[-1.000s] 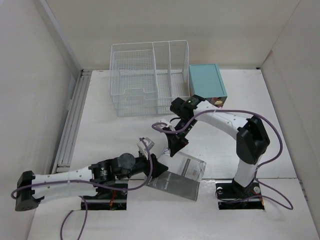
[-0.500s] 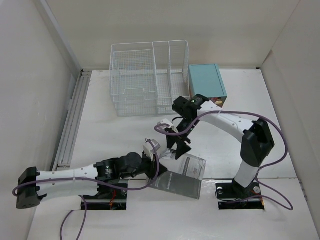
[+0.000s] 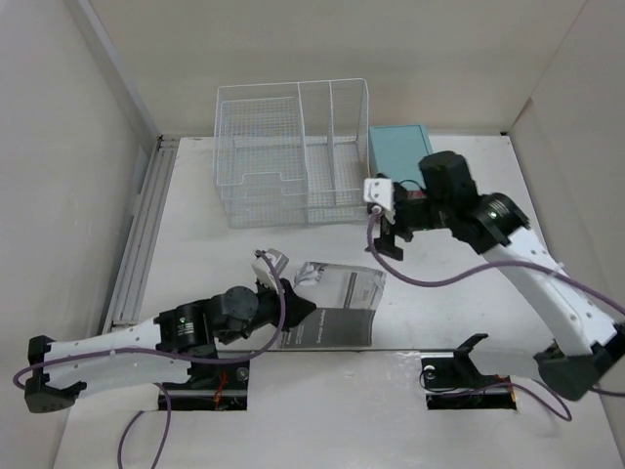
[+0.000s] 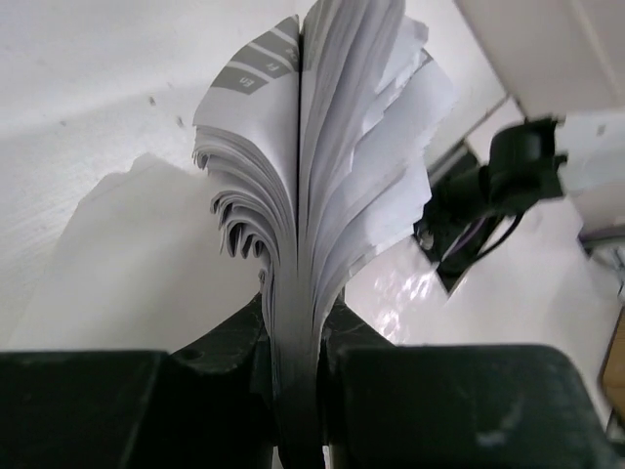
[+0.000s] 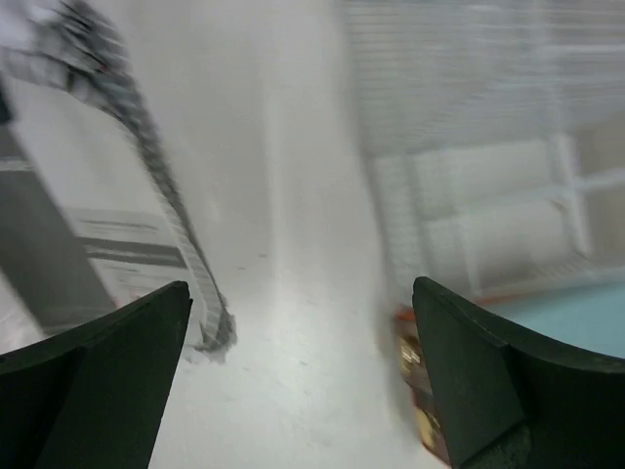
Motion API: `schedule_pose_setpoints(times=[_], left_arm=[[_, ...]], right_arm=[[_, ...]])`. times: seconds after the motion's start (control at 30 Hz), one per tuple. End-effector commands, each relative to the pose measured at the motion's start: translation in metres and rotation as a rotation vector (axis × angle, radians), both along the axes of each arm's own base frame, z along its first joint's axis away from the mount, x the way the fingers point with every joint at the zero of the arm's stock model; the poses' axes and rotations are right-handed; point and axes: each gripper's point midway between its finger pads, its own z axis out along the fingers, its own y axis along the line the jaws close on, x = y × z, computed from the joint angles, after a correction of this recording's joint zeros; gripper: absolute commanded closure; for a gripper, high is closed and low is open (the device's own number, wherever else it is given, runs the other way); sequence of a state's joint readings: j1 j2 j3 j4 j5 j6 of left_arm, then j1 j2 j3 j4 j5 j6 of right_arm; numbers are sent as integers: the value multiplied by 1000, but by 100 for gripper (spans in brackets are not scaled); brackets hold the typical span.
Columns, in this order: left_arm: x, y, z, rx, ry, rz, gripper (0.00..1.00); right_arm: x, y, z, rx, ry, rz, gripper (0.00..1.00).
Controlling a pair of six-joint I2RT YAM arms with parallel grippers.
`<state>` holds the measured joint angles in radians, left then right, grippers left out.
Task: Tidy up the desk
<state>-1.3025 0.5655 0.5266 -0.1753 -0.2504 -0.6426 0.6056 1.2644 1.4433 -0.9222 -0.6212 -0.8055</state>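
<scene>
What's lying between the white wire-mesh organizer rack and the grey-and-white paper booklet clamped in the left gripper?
Nothing. In the top view only bare matte white desk separates the wire-mesh rack from the paper booklet.

The matte white surface (image 3: pixel 195 244) spans the whole enclosure, with a metal rail (image 3: pixel 142 234) along its left edge and two rectangular cutouts (image 3: pixel 498 399) at the near edge. A white wire-mesh rack (image 3: pixel 283 171) stands at the far middle. A teal box (image 3: pixel 395 151) sits just beside the rack's right side. Near the front, between the cutouts, is a grey-and-white booklet (image 3: pixel 332 322) with fanned pages; it is held above the surface by the left gripper.
</scene>
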Motion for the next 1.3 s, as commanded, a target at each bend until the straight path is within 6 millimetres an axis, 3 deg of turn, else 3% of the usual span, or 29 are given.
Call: schedule_pose_setpoints(times=[0.0, 0.03, 0.13, 0.2, 0.27, 0.3, 0.4, 0.43, 0.5, 0.57, 0.77, 0.9, 0.97, 1.1, 1.27], left_arm=[[24, 6, 98, -292, -3, 183, 100], [27, 8, 115, -330, -3, 207, 100], [39, 14, 128, -367, 29, 306, 100], [49, 17, 142, -391, 27, 378, 100], [56, 20, 165, -439, 28, 421, 100], [60, 18, 167, -446, 45, 455, 100], [73, 20, 189, -477, 20, 540, 100], [76, 20, 197, -493, 15, 558, 100], [82, 24, 222, -532, -4, 599, 100], [91, 22, 227, -518, -19, 659, 100], [103, 32, 284, -624, -49, 761, 100], [108, 35, 323, -683, -68, 796, 100], [107, 36, 345, -727, -68, 794, 100], [111, 4, 361, -702, -69, 753, 100], [114, -20, 355, -664, -50, 724, 100]], right_arm=[[60, -42, 60, 139, -193, -458, 0], [67, -54, 69, 170, -216, -505, 0], [58, -69, 91, 313, -204, -586, 0], [48, -68, 91, 352, -168, -557, 0], [41, -61, 92, 370, -156, -505, 11], [38, -60, 91, 390, -140, -504, 14], [18, -53, 108, 434, -193, -431, 14], [18, -55, 102, 407, -234, -413, 14], [4, -62, 114, 442, -328, -390, 14], [-2, -67, 109, 413, -376, -370, 11], [8, -66, 110, 376, -491, -342, 8], [10, -70, 139, 375, -590, -329, 8], [11, -67, 138, 354, -606, -300, 8], [25, -63, 146, 324, -703, -275, 6], [32, -64, 170, 366, -803, -293, 6]])
